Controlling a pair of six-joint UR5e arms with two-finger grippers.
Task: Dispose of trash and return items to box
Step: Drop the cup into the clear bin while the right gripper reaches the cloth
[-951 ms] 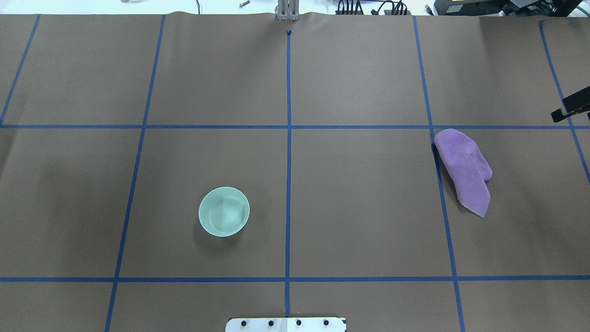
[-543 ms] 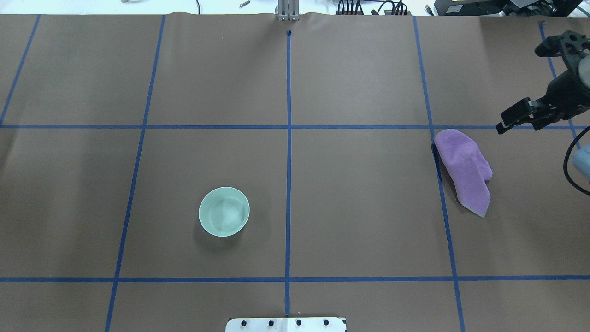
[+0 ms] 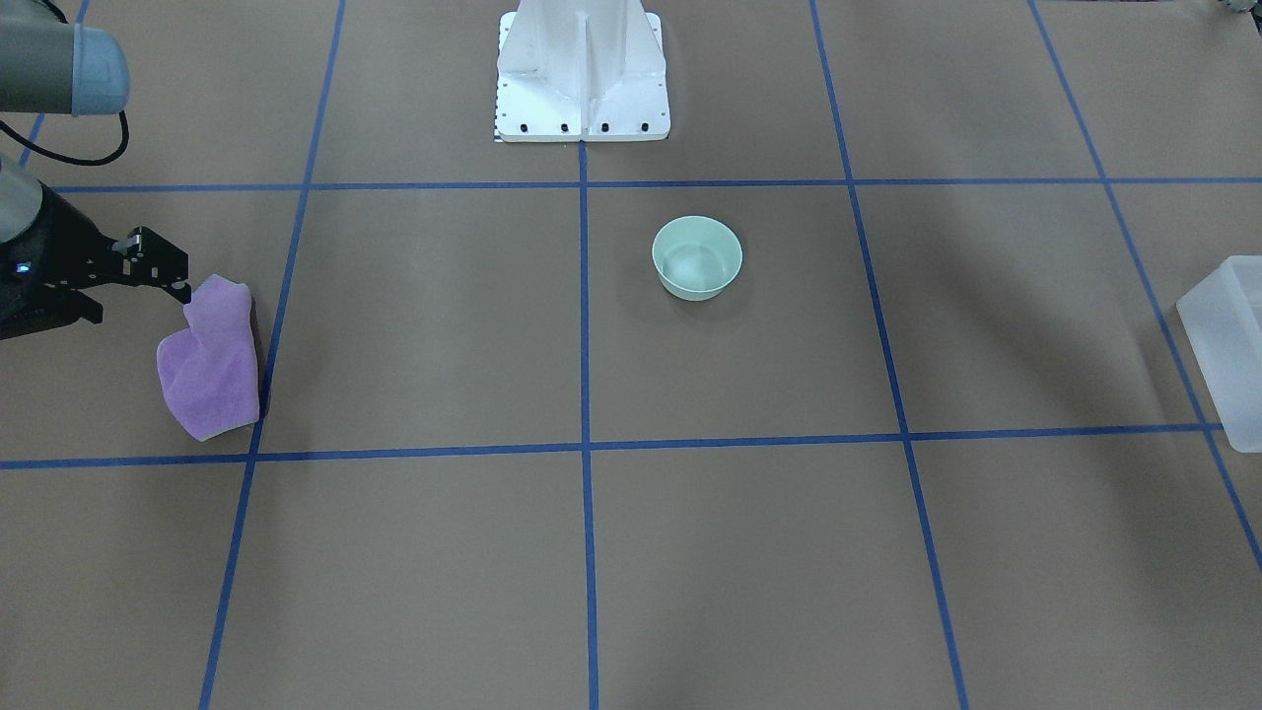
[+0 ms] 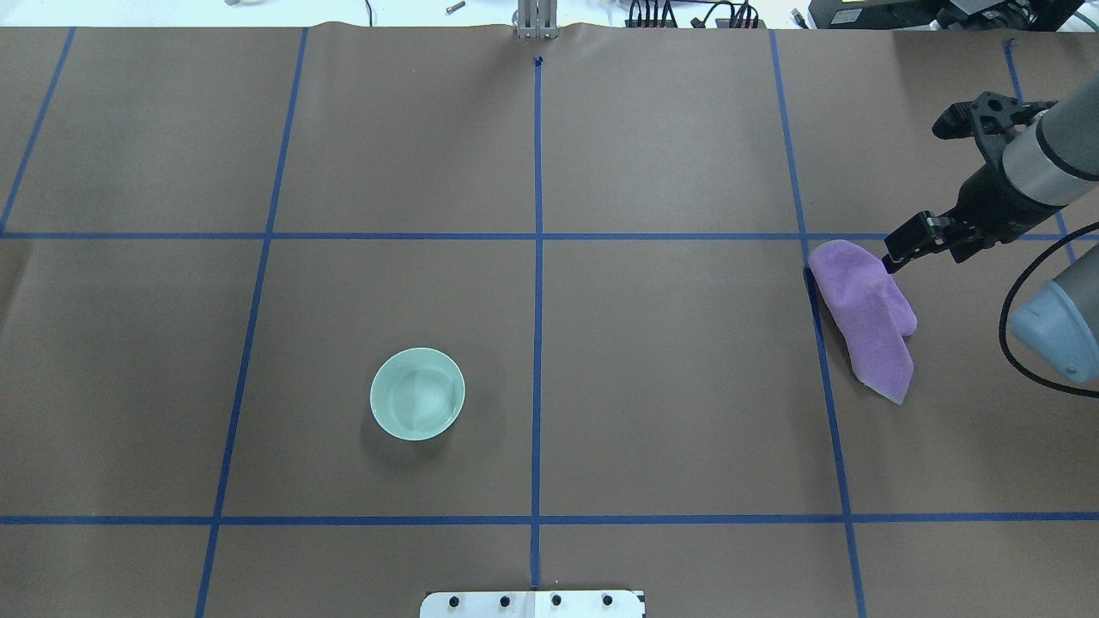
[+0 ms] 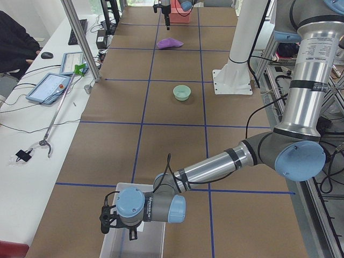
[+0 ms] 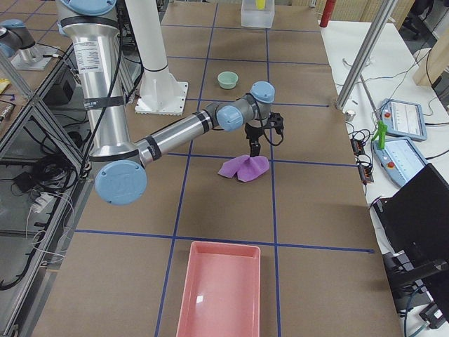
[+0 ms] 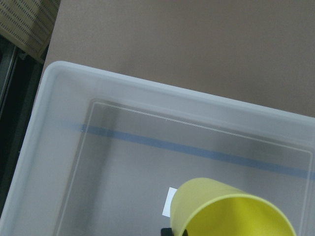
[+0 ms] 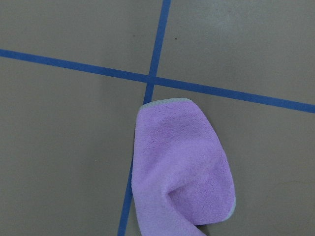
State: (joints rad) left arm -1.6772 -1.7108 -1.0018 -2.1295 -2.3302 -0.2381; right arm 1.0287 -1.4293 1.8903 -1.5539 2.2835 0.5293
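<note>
The mint-green bowl (image 4: 417,394) stands upright and empty left of the table's middle; it also shows in the front view (image 3: 696,258). The yellow cup (image 7: 216,206) shows in the left wrist view inside the frosted box (image 7: 147,91), with a dark tip at its side. My left gripper (image 5: 110,223) hangs shut over the box (image 5: 156,236). My right gripper (image 4: 895,253) is open and empty, just above the far end of the purple cloth (image 4: 863,313), which shows in the right wrist view (image 8: 179,172).
The box's corner shows at the front view's right edge (image 3: 1227,345). A pink tray (image 6: 217,291) lies at the table's end beyond the cloth. The white pedestal (image 3: 582,69) stands at the robot's side. Blue tape lines grid the brown table.
My right arm has come in from the right edge and moved left and down to the cloth's far end. The bowl and the cloth have not moved.
</note>
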